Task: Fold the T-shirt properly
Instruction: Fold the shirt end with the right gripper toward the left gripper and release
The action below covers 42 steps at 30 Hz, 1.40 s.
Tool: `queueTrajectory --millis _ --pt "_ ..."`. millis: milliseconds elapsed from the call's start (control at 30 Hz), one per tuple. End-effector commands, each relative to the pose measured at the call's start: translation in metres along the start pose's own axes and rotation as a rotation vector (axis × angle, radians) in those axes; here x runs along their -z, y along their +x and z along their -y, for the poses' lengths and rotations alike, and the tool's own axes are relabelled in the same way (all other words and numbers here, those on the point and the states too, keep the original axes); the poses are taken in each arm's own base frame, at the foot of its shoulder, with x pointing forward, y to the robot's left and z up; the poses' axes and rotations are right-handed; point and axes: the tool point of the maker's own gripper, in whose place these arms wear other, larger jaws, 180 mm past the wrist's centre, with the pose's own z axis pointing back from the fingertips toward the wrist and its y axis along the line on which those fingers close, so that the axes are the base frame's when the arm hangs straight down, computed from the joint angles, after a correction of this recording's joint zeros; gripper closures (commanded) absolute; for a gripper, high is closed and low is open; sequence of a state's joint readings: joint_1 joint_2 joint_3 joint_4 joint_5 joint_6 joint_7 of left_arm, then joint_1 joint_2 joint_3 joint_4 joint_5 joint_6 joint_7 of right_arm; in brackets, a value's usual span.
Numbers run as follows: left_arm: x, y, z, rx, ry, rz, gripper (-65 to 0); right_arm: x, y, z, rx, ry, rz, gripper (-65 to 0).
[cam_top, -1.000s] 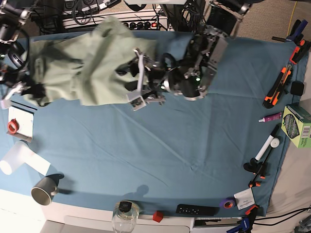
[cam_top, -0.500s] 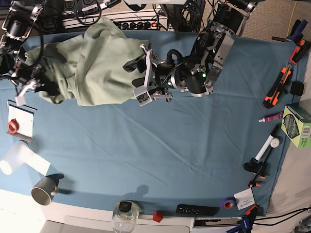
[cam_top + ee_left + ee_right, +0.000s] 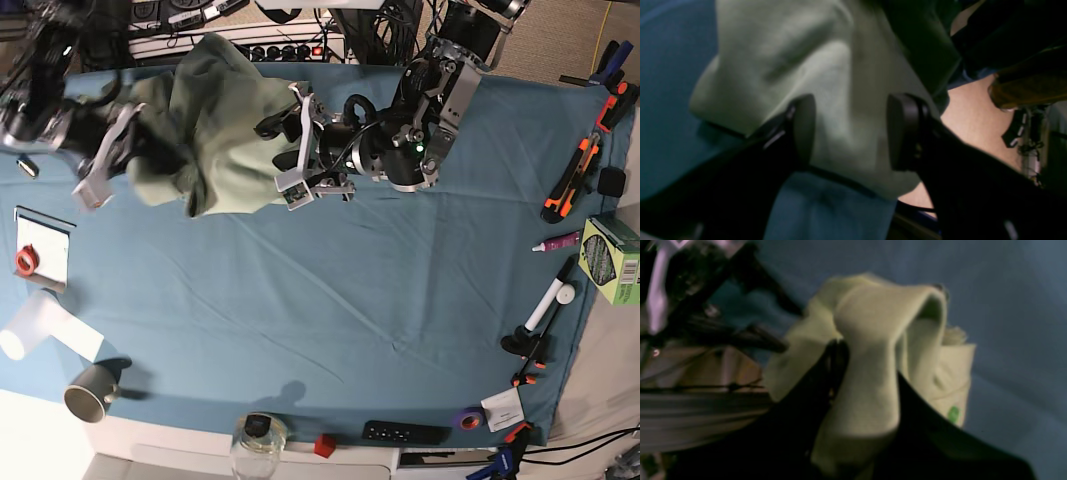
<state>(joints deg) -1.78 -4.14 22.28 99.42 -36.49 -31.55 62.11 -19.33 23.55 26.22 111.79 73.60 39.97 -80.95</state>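
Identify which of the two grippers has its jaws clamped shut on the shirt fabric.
The right gripper, pinching a T-shirt fold; the left gripper stands open, no cloth between its pads.

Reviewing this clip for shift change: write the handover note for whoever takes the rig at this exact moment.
Left gripper: jaws apart and empty, above the T-shirt; treat as open.
Right gripper: shut on a bunched fold of the T-shirt, cloth draping over the fingers.
T-shirt: partly spread out at the far edge of the teal table cloth, between the two arms and partly lifted.
Done: the right-hand grasp. One part of the shirt lies spread and the other is being folded over it.
Left: finish folding the shirt.
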Motion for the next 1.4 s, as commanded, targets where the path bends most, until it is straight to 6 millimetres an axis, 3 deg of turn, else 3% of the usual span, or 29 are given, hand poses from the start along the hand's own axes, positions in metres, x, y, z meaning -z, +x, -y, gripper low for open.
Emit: queueTrajectory --millis 0,167,433,733,1000,1233,1300,1367 --pt "-0.003 0.017 0.003 0.023 -0.011 0.053 -34.3 0.0 0.004 -0.006 -0.011 -0.005 0.025 0.0" --pt "-0.003 0.018 0.003 0.023 -0.012 0.054 -34.3 0.027 -0.019 -0.017 0.083 -0.061 0.024 0.0" --pt "-0.003 0.017 0.003 0.023 -0.012 0.053 -34.3 0.047 0.01 -0.024 0.135 -0.072 0.191 0.0" --pt "-0.008 0.008 -0.002 0.02 -0.006 0.034 -34.3 0.052 0.035 0.004 0.176 -0.228 0.278 0.0" --pt "-0.009 0.006 -0.005 0.025 0.006 0.024 -34.3 0.09 0.045 -0.023 0.111 -0.189 0.239 0.0" --pt "-0.029 0.01 -0.039 -0.027 0.133 0.05 -34.3 0.103 0.04 -0.026 0.077 -0.227 0.176 0.0" --pt "-0.04 0.011 -0.053 -0.055 0.177 0.073 -30.5 0.103 0.04 -0.026 0.077 -0.226 0.177 0.0" --pt "-0.052 0.011 -0.068 -0.086 0.222 0.096 -21.0 0.103 0.04 -0.026 0.076 -0.227 0.178 0.0"
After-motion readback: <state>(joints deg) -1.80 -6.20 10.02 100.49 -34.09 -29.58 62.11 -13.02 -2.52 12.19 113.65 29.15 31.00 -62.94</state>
